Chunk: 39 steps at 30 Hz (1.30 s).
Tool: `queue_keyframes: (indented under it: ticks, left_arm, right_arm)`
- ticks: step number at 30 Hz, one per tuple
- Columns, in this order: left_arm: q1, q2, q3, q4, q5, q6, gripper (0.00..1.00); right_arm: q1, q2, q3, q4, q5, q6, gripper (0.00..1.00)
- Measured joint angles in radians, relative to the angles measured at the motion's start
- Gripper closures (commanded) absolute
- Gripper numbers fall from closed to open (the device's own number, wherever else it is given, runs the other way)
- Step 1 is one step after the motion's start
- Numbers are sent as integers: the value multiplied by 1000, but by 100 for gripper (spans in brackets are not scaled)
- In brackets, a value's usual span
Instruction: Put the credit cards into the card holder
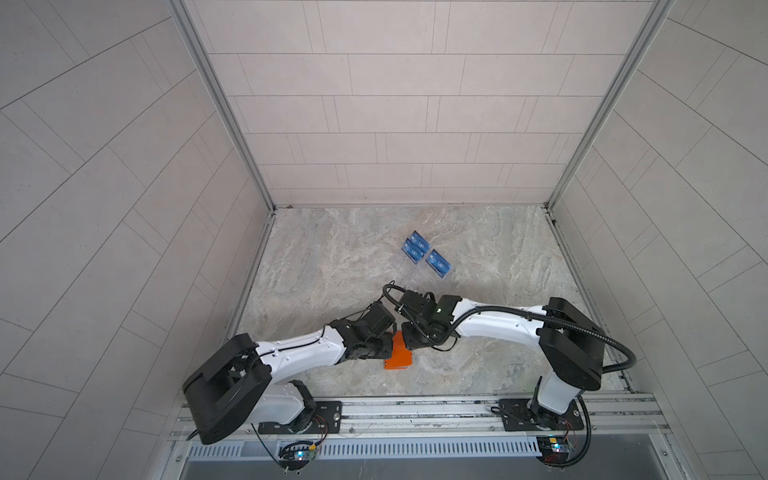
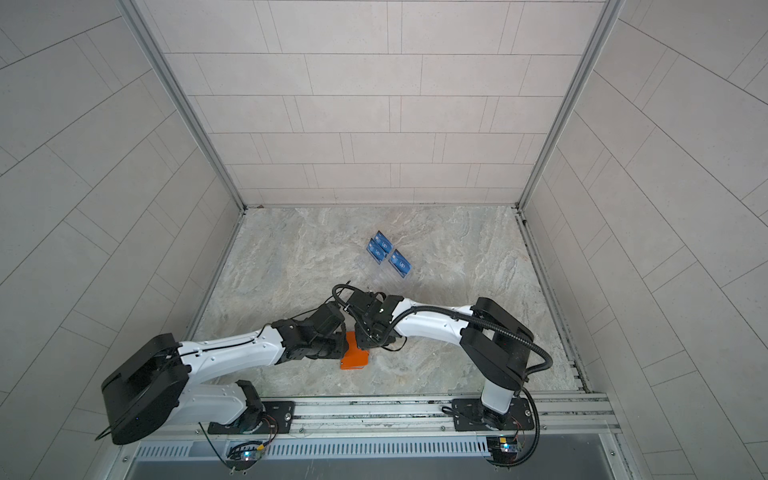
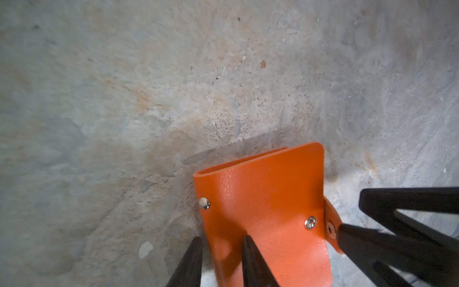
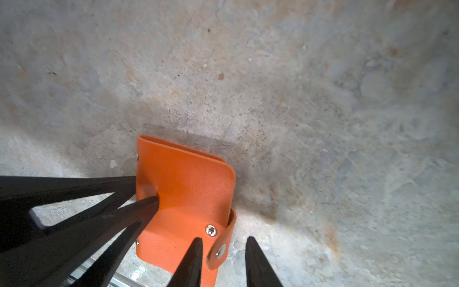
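Arms: from the rail (image 1: 415,409) at the near edge, the left arm (image 1: 299,353) and right arm (image 1: 498,320) lean in and meet over the near middle.
Tabletop: marbled stone (image 1: 507,257), mostly bare.
Stand: clear plastic (image 1: 415,275), at the middle beyond the arms, so faint that its tiers hardly show.
Card holder: orange (image 1: 398,353), folded shut and lying flat at the near middle, under both wrists.
Credit cards: three blue ones (image 1: 415,249) propped on the stand, well apart from the card holder; none shows in it.
Strap: orange tab (image 4: 229,222) on the holder's right edge, curling off the stud (image 4: 210,230) on the cover, so it looks unsnapped.
Left jaws: parted, not clamped; they straddle the holder's left edge, one tip on the cover, one off it.
Right jaws: parted, with the strap loose between them.
Step in hand: probably opening the holder before any card is fetched.
Doing it well: pin the left edge firmly, close on the strap only, then peel the cover up slowly so the holder doesn't slide.
Hard to tell: both top views hide the jaws and much of the holder under the wrists; the sleeves inside are unseen, and the card lettering is too small to read.
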Motion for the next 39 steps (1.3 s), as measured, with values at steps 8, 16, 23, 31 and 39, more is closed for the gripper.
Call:
queue_keyframes:
  ticks: [8,16,23,31,39]
  left_arm:
    - [0,0,0,-1,-1,-1,67]
    - [0,-2,-2,0,-2,-1,67]
    - [0,-2,-2,-1,-3,0,66]
    - [0,-1,-2,-1,-3,1,66]
    - [0,5,-1,-1,-2,4,66]
  right_arm:
    - [15,25,3,2,-4,-4,64]
    - [19,35,16,-15,7,-5,81]
    - [19,35,18,-32,19,-13,90]
    - [19,34,18,-34,13,-14,89]
    - [18,28,18,-35,-8,-15,89]
